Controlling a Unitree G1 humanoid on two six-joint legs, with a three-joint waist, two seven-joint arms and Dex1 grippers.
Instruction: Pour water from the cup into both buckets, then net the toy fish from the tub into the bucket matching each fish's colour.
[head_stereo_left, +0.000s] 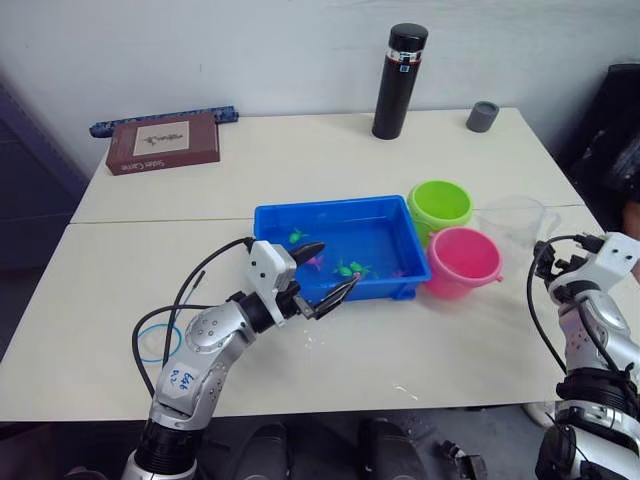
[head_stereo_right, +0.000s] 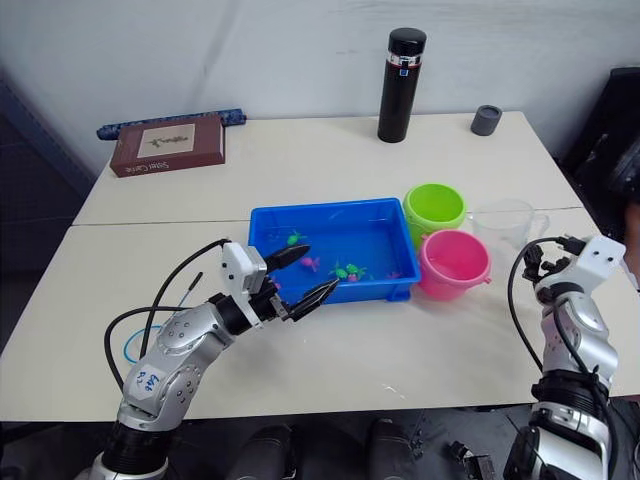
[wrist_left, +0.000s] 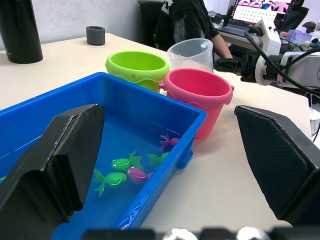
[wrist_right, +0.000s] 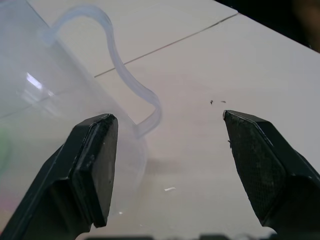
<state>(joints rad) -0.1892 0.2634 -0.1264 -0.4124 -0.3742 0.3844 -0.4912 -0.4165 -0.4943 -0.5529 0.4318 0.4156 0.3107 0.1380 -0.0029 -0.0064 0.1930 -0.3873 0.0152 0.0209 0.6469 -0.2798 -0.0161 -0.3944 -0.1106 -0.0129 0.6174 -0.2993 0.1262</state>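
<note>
At lower centre of the left eye view, the left gripper hangs with its jaws spread wide over the near left corner of the tub, grasping nothing; the tub is a shallow bright blue tray holding a little water and several tiny toy fish, green and magenta, gathered toward its near side; just right of it stand the green bucket and, in front of that, the pink bucket, touching or nearly so; the clear cup stands upright just right of both buckets; at the right edge the right gripper is released, one finger close against the cup's wall and handle, the other out over bare table, not gripping; the left forearm reaches up from lower left, the right forearm rises at the right edge; the left wrist view shows a seated person and a laptop beyond the table; the eye views show a black flask, a small grey cup and a brown book along the top
</note>
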